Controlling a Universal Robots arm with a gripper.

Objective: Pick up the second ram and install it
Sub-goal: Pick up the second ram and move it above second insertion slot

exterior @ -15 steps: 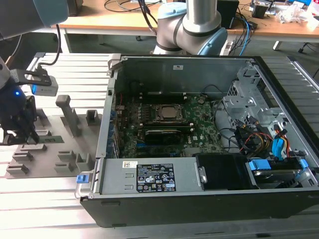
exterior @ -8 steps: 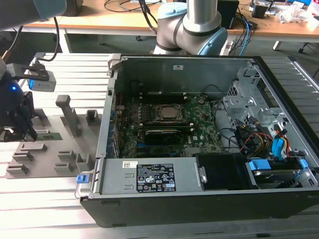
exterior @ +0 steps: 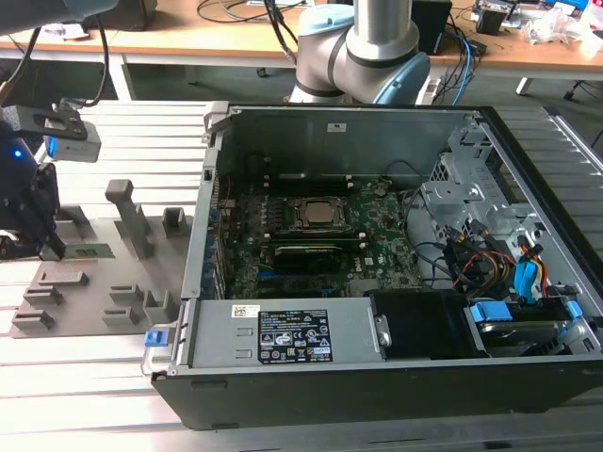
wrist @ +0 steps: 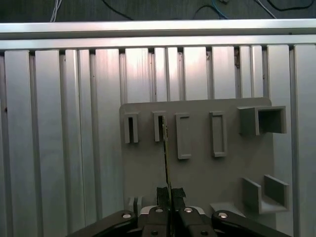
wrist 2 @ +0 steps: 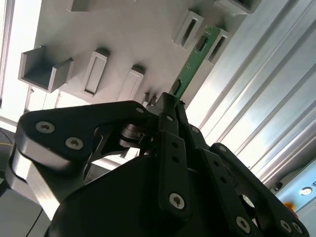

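One stick, the second ram (wrist 2: 193, 60), is clamped in the jaws of the gripper (wrist 2: 171, 100) at the grey holder (wrist: 207, 180). This is judged the pick-up stage, and a straight lift seems called for.

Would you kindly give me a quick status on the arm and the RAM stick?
Gripper shut on second ram, over grey holder plate. Stick's far end above a plate slot. No obstruction seen.

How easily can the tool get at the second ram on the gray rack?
Probably yes: in the second wrist view the tool seems closed on the second ram at its end, and nothing on the gray rack stands between them.
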